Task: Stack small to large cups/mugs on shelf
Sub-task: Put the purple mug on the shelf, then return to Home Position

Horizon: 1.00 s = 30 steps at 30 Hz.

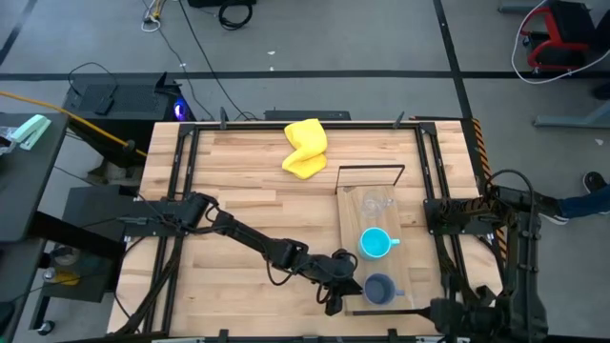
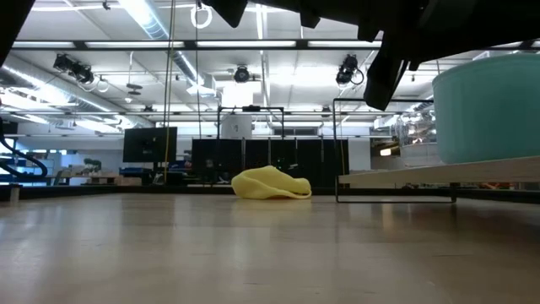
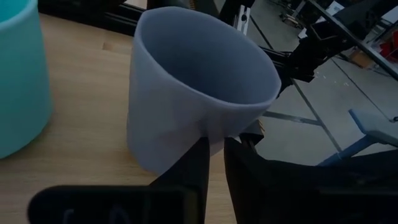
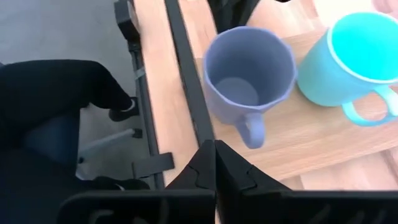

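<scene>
Upright, the grey-blue mug (image 4: pixel 247 81) points its handle off the shelf (image 1: pixel 349 224).

Both arms (image 1: pixel 257 243) matt black, slim jointed links; black cables looped alongside; angular black fingers (image 4: pixel 202 168).

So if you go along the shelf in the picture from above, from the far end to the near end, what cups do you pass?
Glass → cyan mug → grey-blue mug, all on the shelf. The left tool sits beside the grey-blue mug.
</scene>
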### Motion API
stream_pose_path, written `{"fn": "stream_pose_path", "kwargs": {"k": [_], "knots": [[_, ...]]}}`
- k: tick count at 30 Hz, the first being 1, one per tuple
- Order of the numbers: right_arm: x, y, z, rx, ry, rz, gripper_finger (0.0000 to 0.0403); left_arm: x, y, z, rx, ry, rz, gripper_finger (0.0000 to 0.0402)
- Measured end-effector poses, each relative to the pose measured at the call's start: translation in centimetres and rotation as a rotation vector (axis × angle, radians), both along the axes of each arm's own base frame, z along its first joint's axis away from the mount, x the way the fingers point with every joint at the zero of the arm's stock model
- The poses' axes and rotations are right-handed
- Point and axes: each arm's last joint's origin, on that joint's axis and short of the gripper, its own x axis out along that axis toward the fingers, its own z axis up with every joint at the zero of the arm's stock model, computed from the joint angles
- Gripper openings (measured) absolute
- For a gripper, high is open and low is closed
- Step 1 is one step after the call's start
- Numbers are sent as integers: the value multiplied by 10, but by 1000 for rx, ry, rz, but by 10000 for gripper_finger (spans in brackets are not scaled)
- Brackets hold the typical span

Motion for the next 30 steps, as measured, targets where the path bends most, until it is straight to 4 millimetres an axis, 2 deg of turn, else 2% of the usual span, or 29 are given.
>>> {"fn": "stream_pose_path", "kwargs": {"k": [10,15,18,21,25,30], "knots": [[1,-4,0,-31,-7,-21,2,3,9,3,2,-1,17,64],[5,-7,0,-57,-34,-35,2,4,21,-1,24,58,41,57],[7,-8,0,-61,-36,-42,2,3,31,4,37,97,60,54],[7,-8,0,-62,-36,-41,3,-3,38,17,71,141,96,53],[8,-8,0,-62,-37,-41,6,-18,48,43,155,193,196,58],[8,-8,1,-66,-57,-41,7,-51,59,86,282,273,313,62]]}}
